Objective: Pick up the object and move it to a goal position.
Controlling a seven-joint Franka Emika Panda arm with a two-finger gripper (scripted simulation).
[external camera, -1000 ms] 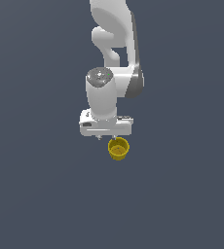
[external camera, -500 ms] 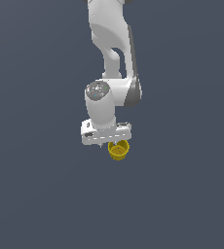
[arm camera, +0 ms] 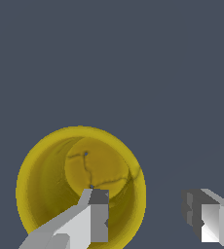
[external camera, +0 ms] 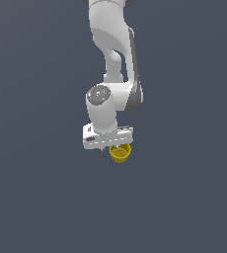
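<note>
Arm: white Panda arm [external camera: 111, 54], reaching down from the top of the exterior view, wrist bent over the cup.
Gripper [arm camera: 150, 219]: white hand, pointed downward, directly above the yellow cup; in the exterior view fingertips visible just below the hand body, one left of the cup, one at the cup's mouth.
Jaws: spread apart, wide gap between them, nothing clamped.
Fingers: one finger [arm camera: 95, 216] over the cup's hollow interior, inside the rim; the other finger [arm camera: 201, 216] outside the cup, past its wall, over bare floor.
Cup wall: between the two fingers, not visibly touched by either.
Yellow cup [external camera: 120, 152]: small, round, thin-walled, upright, mouth open upward; just below the hand, toward the exterior view's right of the hand's middle.
Cup interior [arm camera: 97, 168]: flat round bottom with dark crack-like lines.
Floor [external camera: 41, 197]: plain dark grey-blue surface under the cup.
</note>
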